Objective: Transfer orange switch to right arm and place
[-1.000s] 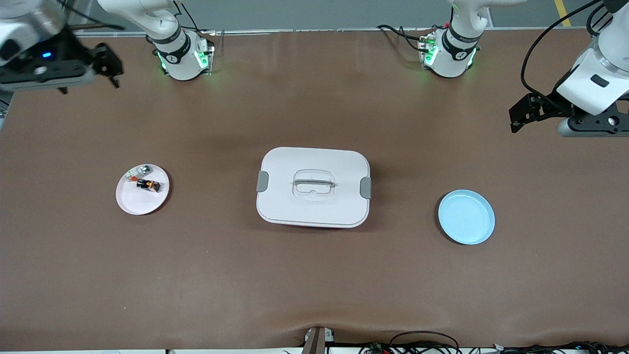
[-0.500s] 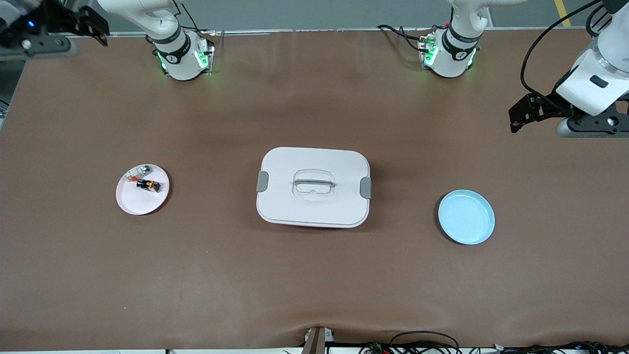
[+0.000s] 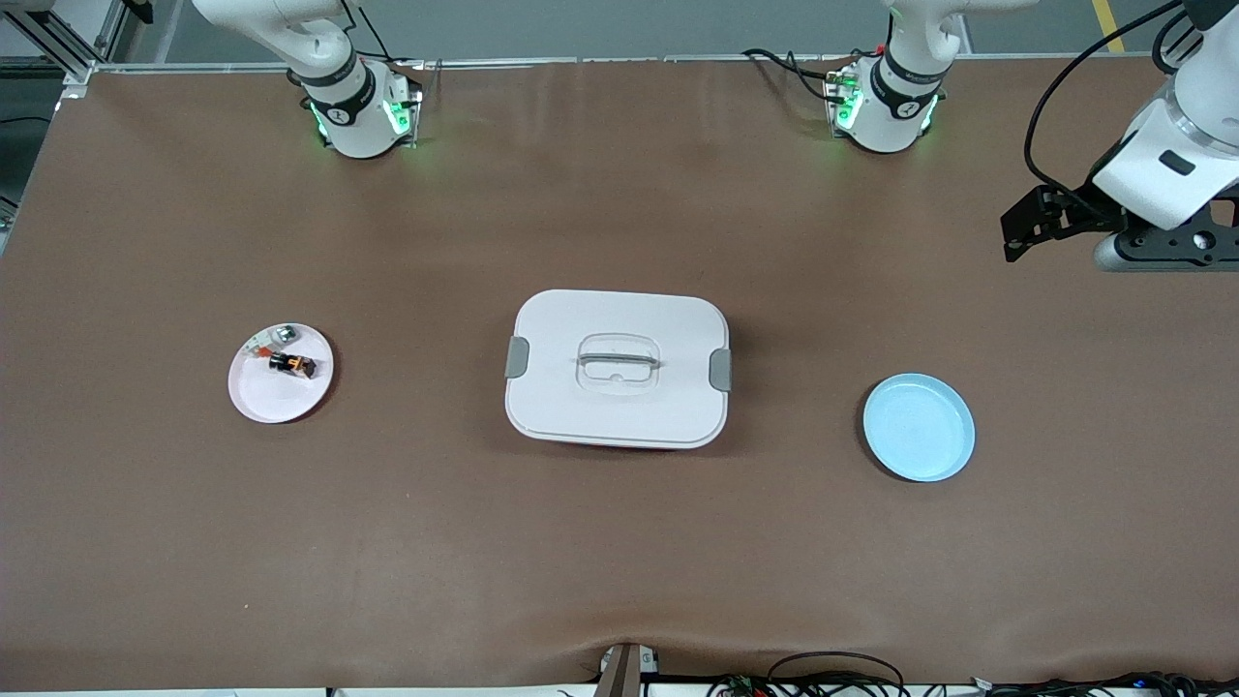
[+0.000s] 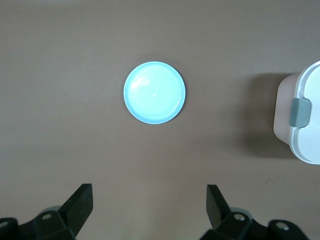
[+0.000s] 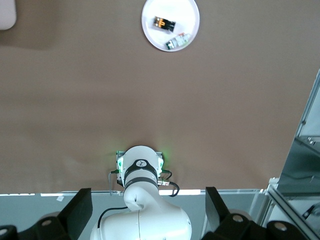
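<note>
Brown mat covers the whole table, slightly rippled along the edge nearest the front camera. Grey floor shows above the table's top edge, with a yellow line at one corner. Aluminium frame stands off the corner at the right arm's end. Black cables lie bundled along the near edge. Lighting even and diffuse, shadows soft.

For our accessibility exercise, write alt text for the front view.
A closed white box sits mid-table between a pink plate holding the orange switch and an empty blue plate. The left gripper hangs open above the table.
</note>
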### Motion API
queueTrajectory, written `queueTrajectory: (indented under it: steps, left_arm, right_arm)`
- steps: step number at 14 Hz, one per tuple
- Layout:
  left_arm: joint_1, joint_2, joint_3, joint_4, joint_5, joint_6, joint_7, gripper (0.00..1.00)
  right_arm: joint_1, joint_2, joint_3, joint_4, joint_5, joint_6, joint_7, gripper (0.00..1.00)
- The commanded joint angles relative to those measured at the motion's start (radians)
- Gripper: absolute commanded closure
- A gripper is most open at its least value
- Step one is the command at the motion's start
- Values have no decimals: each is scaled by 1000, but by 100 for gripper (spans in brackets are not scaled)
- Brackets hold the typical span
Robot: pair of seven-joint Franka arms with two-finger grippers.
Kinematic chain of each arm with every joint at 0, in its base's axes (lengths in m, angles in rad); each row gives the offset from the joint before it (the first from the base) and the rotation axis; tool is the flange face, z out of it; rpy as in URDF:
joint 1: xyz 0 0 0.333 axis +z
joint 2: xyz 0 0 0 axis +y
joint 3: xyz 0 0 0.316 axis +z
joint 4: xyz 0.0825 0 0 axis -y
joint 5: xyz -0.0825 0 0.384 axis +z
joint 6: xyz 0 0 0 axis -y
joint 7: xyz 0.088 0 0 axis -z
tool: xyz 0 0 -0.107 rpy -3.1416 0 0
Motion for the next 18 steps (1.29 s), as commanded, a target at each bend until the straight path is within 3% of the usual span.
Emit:
queueTrajectory:
  steps: [1, 6, 12, 15, 18]
  left_arm:
    - [2, -16, 0, -11, -14, -5, 16, 0]
    - [2, -15, 0, -6, -14, -5, 19, 0]
    - [4, -13, 2, -6, -14, -5, 19, 0]
    - [5, -13, 2, -6, -14, -5, 17, 0]
    - [5, -12, 2, -6, -14, -5, 17, 0]
  right_arm:
    - [-43, 5, 0, 0, 13, -8, -2, 0]
    - [-56, 15, 1, -3, 24, 18, 1, 0]
    - [-53, 54, 3, -7, 78, 289, -3, 0]
    - [-59, 149, 1, -6, 78, 424, -2, 0]
    - [-105, 233, 1, -6, 81, 465, 0, 0]
